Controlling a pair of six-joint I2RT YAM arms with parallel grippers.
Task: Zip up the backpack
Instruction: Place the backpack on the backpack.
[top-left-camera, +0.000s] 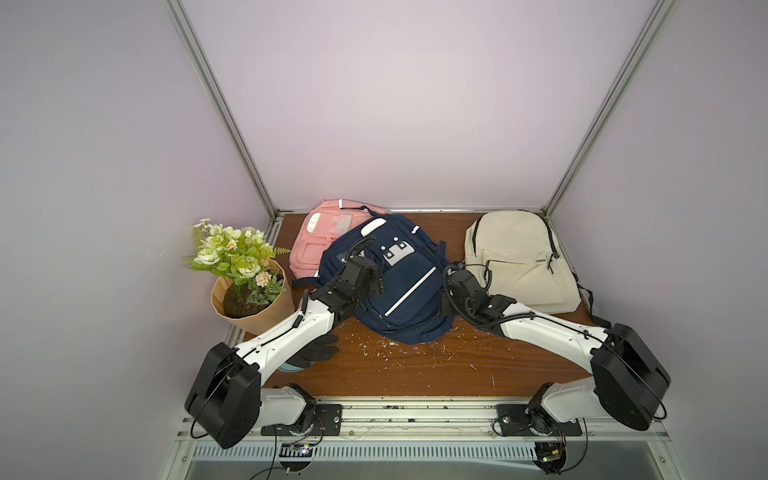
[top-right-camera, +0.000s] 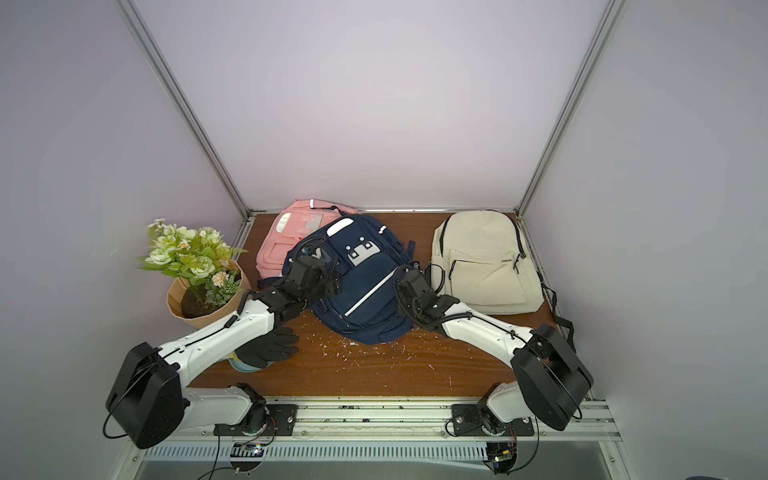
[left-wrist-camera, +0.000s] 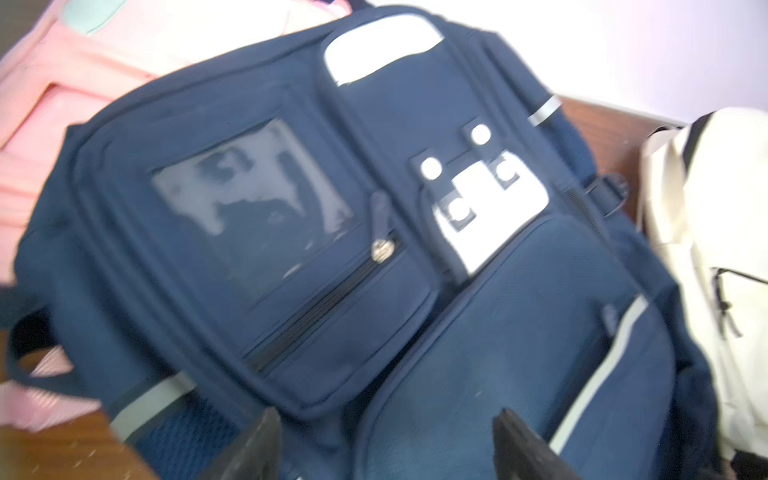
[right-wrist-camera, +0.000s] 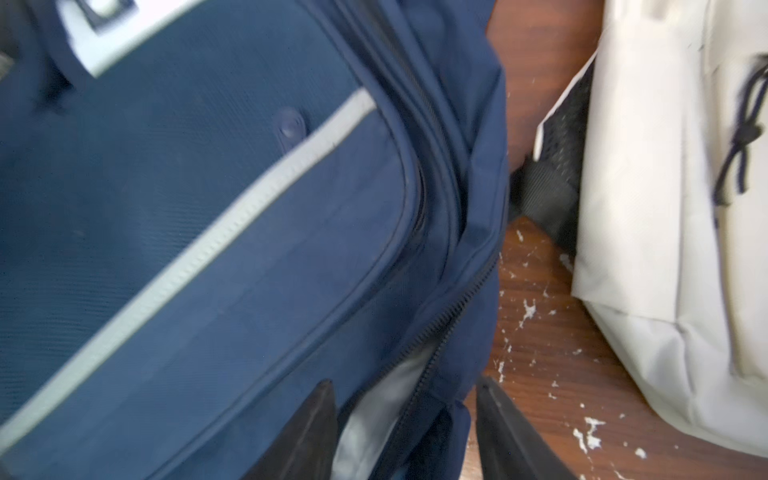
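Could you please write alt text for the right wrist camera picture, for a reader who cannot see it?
A navy backpack fills most of the picture, its side zipper partly open and showing pale lining between the tips of the open right gripper. Beside it a cream backpack lies on a brown table flecked with white.

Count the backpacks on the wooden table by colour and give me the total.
Navy blue fabric backpack: 1
Pink fabric backpack: 1
Cream fabric backpack: 1
Total: 3
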